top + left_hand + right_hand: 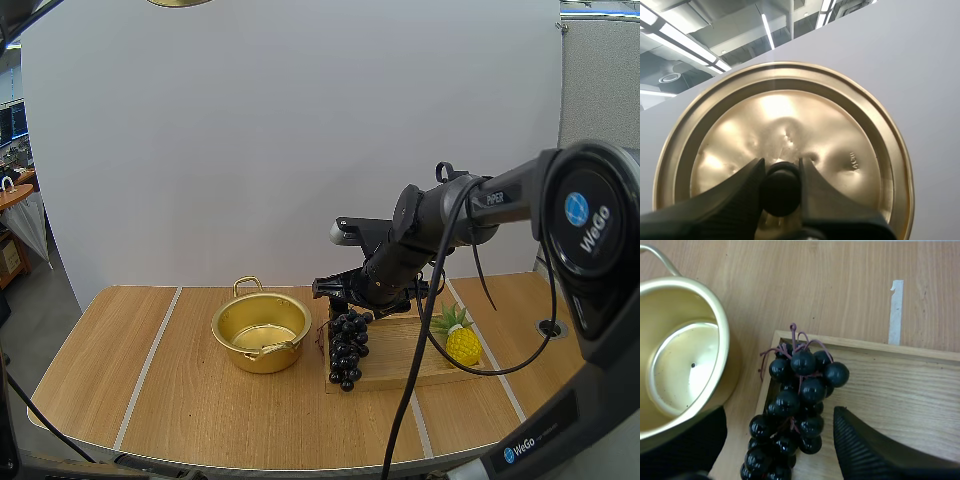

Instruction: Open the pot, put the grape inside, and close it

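The gold pot [260, 335] stands open on the table, left of the wooden tray [420, 365]. A bunch of dark grapes [348, 350] lies over the tray's left edge. My right gripper [352, 298] hovers just above the bunch. In the right wrist view the right gripper [777, 415] is open, one finger on each side of the grapes [800, 400], beside the pot [680, 365]. My left gripper [781, 186] is shut on the black knob [781, 194] of the gold lid [790, 125], held high; the lid's edge [180, 2] peeks in at the top of the high view.
A small yellow pineapple [462, 343] sits on the tray's right part. The tray [900, 390] lies close to the pot's right side. White tape lines [150, 365] cross the wooden table.
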You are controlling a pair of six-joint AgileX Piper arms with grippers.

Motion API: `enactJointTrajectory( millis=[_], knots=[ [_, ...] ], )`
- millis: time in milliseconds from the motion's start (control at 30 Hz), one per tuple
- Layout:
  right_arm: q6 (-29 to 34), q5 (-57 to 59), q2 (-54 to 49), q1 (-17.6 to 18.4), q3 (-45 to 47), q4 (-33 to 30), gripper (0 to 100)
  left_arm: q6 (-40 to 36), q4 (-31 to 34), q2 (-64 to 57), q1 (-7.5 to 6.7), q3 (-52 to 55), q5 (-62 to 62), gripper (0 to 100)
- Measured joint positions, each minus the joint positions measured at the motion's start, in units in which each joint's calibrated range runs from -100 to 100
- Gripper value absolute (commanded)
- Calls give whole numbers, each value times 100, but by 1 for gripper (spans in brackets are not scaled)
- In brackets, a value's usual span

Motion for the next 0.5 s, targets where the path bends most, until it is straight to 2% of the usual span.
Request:
enactJointTrajectory(
  millis=[500],
  knots=[
    [0,-578,633,41,0,-127,100,0,0,0,0,0,0,0]
  ],
)
